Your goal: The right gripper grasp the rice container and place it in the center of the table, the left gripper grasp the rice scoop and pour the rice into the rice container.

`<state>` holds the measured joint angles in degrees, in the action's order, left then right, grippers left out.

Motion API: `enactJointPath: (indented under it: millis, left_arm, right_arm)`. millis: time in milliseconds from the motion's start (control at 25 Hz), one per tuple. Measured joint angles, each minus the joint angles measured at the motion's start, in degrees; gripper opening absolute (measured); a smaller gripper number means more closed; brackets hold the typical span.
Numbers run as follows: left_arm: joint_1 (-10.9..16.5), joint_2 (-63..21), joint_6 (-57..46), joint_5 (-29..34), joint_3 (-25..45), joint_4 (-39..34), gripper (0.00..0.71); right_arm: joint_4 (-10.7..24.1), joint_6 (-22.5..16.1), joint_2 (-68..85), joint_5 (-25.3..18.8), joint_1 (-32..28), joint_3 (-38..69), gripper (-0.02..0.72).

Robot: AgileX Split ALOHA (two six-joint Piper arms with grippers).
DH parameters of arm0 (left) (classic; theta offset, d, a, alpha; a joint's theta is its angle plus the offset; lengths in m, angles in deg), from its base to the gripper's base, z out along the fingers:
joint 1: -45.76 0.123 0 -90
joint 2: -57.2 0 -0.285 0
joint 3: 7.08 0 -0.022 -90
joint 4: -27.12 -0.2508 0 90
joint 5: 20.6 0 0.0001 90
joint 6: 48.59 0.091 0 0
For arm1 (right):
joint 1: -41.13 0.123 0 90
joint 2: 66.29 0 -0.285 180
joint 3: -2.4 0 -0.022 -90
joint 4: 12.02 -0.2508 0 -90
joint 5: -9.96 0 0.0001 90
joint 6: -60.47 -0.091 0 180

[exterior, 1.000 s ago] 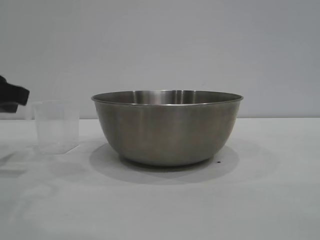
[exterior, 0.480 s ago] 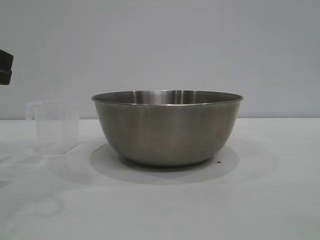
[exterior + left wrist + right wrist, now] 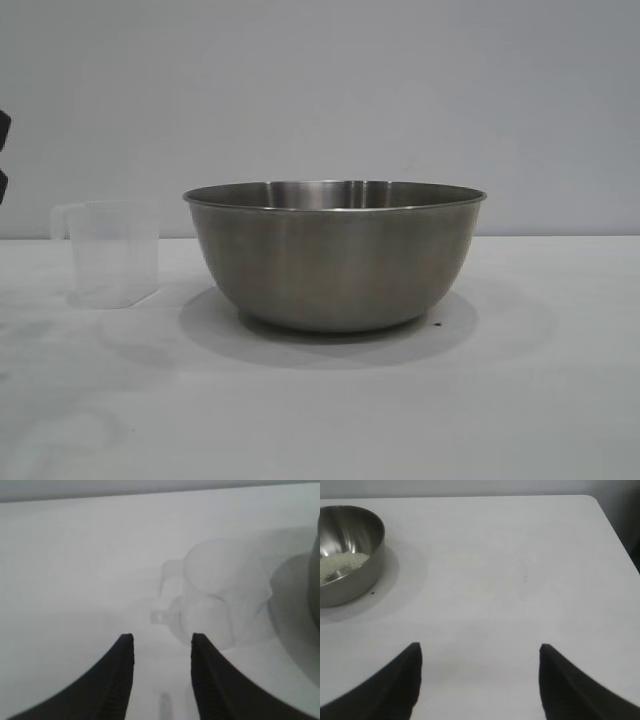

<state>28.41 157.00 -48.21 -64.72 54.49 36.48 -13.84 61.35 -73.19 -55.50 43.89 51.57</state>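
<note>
1. My left gripper (image 3: 162,647) hangs at the left edge, jaws partly apart, gripping nothing.
2. The rice scoop (image 3: 110,252) stands upright on the table (image 3: 320,420).
3. Just beside it sits the rice container (image 3: 335,255), holding rice (image 3: 340,565).
4. My right gripper (image 3: 480,652) is wide apart, empty, off to the right.

A plain pale grey wall (image 3: 320,90) fills the background (bare and evenly lit). Soft shadows lie below it.
</note>
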Motion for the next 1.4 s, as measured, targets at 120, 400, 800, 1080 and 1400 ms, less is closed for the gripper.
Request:
enactJointPath:
  millis: [120,400,800,1080,1400]
  left_arm:
    - [0.0,-1.16,-0.24,6.96,0.0,-1.71,0.225]
    - [0.0,-3.87,-0.98,18.39,0.0,-2.42,0.225]
    - [0.0,-15.34,-3.18,35.62,-2.2,-2.67,0.445]
    - [0.0,-30.08,-3.18,55.79,-8.1,-2.77,0.43]
    - [0.0,-47.77,-2.57,70.74,-13.28,-5.41,0.43]
  right_arm:
    - [0.0,0.0,0.0,0.0,0.0,0.0,0.425]
    - [0.0,0.0,0.0,0.0,0.0,0.0,0.425]
    - [0.0,0.0,0.0,0.0,0.0,0.0,0.425]
    - [0.0,0.0,0.0,0.0,0.0,0.0,0.425]
    - [0.0,0.0,0.0,0.0,0.0,0.0,0.425]
